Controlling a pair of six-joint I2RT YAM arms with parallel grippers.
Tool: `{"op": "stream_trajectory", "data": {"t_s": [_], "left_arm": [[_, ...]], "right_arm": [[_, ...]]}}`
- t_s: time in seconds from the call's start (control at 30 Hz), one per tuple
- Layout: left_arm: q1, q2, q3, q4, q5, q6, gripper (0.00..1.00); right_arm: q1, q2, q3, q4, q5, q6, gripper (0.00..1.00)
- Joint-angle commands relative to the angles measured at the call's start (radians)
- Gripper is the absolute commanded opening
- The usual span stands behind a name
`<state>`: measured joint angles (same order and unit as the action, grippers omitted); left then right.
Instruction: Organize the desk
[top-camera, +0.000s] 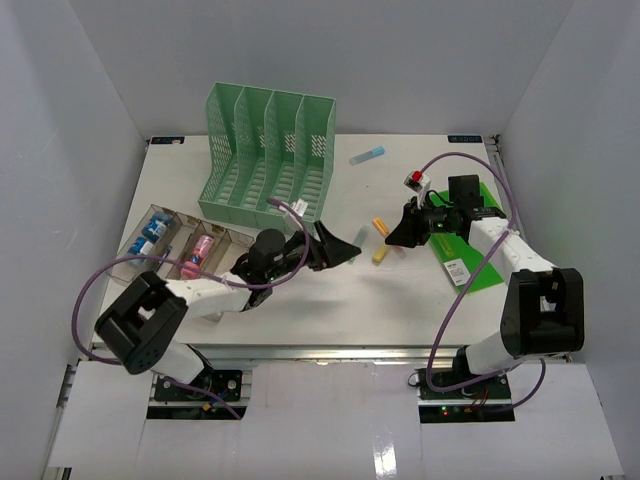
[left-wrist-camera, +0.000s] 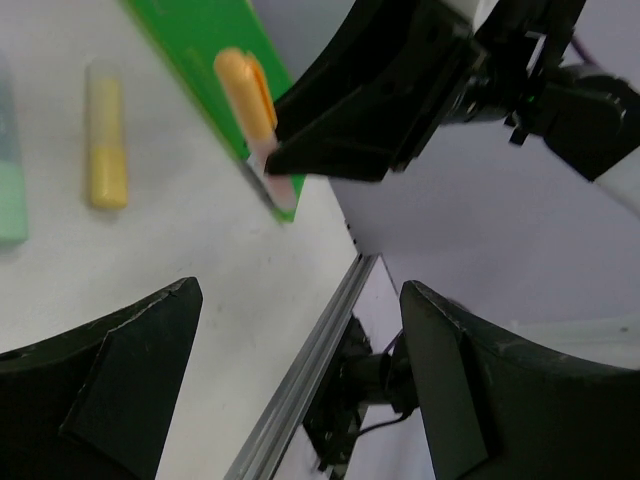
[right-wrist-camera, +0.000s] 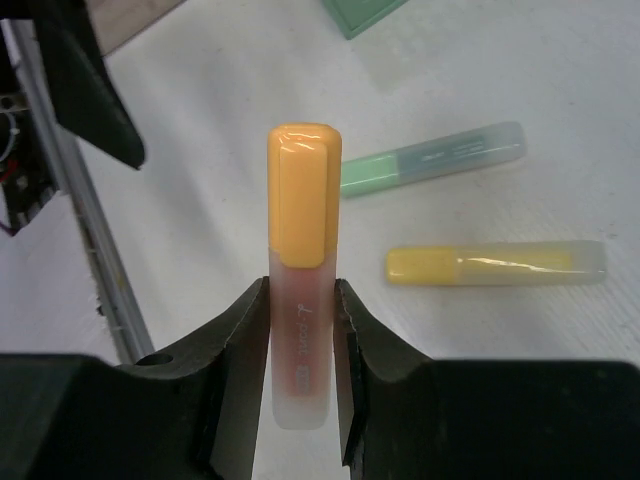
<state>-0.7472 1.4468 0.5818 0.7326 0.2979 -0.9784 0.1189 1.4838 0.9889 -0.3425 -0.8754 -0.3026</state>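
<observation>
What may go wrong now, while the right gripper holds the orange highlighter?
The orange highlighter is pinched only near its middle by the right gripper, so it might pivot or slip. The open left gripper hangs close by, so the two arms might collide.

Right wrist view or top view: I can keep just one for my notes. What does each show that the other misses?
Right wrist only: lettering on the orange highlighter, clamped in the right pincer. Top only: the blue highlighter and the green board. Both: the yellow highlighter lying on the desk.
</observation>
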Motion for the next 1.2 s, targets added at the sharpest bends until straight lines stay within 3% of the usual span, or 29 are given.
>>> {"op": "stream_trajectory", "data": {"t_s": [0.0, 0.23, 0.47, 0.7, 0.9, 1.0, 1.07, 1.17], "left_arm": [[-0.035, 0.112, 0.14, 0.177, -0.093, -0.057, 0.91], [-0.072, 0.268, 0.283, 0.143, -0.168, -0.085, 0.87], [-0.099, 0.303, 0.353, 0.023, -0.209, -0.06, 0.81], [-0.111, 0.318, 0.409, -0.055, -0.228, -0.039, 0.62], [-0.112, 0.328, 0.434, -0.093, -0.237, -0.036, 0.38], [-0.113, 0.332, 0.447, -0.122, -0.233, -0.03, 0.27], [-0.115, 0.331, 0.448, -0.126, -0.224, -0.025, 0.18], [-0.115, 0.319, 0.441, -0.141, -0.221, -0.009, 0.11]], "right_arm": [[0.003, -0.056, -0.037, -0.005, -0.153, 0.013, 0.08], [0.004, -0.111, -0.059, 0.017, -0.162, 0.022, 0.08], [0.005, -0.123, -0.061, 0.022, -0.162, 0.029, 0.08], [0.005, -0.136, -0.065, 0.029, -0.163, 0.03, 0.08], [0.006, -0.143, -0.067, 0.03, -0.161, 0.024, 0.11], [0.007, -0.146, -0.068, 0.03, -0.156, 0.021, 0.19], [0.007, -0.149, -0.07, 0.03, -0.155, 0.016, 0.31], [0.007, -0.157, -0.073, 0.02, -0.164, -0.009, 0.67]]}}
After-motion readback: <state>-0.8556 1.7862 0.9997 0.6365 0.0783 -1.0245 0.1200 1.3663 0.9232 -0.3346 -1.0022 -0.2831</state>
